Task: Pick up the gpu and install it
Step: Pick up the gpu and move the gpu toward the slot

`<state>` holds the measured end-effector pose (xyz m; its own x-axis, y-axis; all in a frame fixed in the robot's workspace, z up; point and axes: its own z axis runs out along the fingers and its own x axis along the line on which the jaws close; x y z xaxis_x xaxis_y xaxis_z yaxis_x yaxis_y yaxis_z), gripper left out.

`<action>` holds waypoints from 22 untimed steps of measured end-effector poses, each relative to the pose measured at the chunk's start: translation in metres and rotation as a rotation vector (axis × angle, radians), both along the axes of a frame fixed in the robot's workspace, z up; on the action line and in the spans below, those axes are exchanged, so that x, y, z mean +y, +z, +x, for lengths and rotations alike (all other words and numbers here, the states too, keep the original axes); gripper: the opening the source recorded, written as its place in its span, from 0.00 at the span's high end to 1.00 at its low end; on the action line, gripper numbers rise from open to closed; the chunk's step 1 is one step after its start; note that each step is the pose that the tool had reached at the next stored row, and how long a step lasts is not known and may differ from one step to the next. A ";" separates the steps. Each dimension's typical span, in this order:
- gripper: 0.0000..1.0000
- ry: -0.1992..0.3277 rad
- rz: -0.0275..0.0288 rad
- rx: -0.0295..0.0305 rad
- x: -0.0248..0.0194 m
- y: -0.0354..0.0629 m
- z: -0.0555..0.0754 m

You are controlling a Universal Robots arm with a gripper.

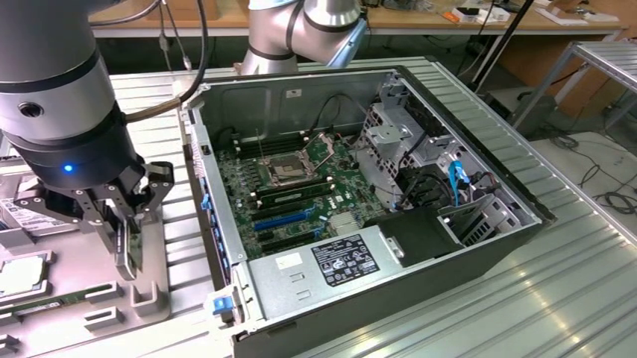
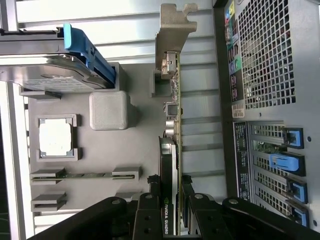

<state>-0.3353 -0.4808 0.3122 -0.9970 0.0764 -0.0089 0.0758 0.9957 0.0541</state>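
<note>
The gpu (image 2: pixel 173 127) stands on its edge over the grey parts tray (image 2: pixel 100 150), with its silver bracket (image 2: pixel 172 30) at the end away from my gripper. My gripper (image 2: pixel 170 186) has one finger on each face of the card's black NVIDIA end and is shut on it. In the exterior view, at that view's left, the gripper (image 1: pixel 127 218) hangs above the tray (image 1: pixel 149 298) with the gpu (image 1: pixel 128 250) upright between its fingers. I cannot tell whether the card is clear of its grey holder block (image 2: pixel 160 82).
The open computer case (image 1: pixel 478 171) lies at the exterior view's right of the tray, with its motherboard (image 1: pixel 289 179) and blue card slots (image 1: pixel 279 218) exposed. On the tray are a hard drive (image 2: pixel 45 65) with a blue clip, a processor (image 2: pixel 55 137) and a memory stick (image 2: pixel 85 175).
</note>
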 end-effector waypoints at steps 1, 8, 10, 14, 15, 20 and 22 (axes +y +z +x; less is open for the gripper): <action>0.73 0.000 0.0000 0.0000 0.0000 0.0008 0.000; 0.73 0.000 0.0003 0.0001 0.0000 0.0061 0.000; 0.73 0.000 0.0004 0.0000 0.0000 0.0078 0.000; 0.73 0.000 0.0005 0.0001 0.0000 0.0108 0.000; 0.73 0.000 0.0005 0.0000 0.0000 0.0113 0.000; 0.73 0.000 0.0004 0.0001 0.0000 0.0151 0.000; 0.73 0.000 0.0006 -0.0001 0.0000 0.0162 0.000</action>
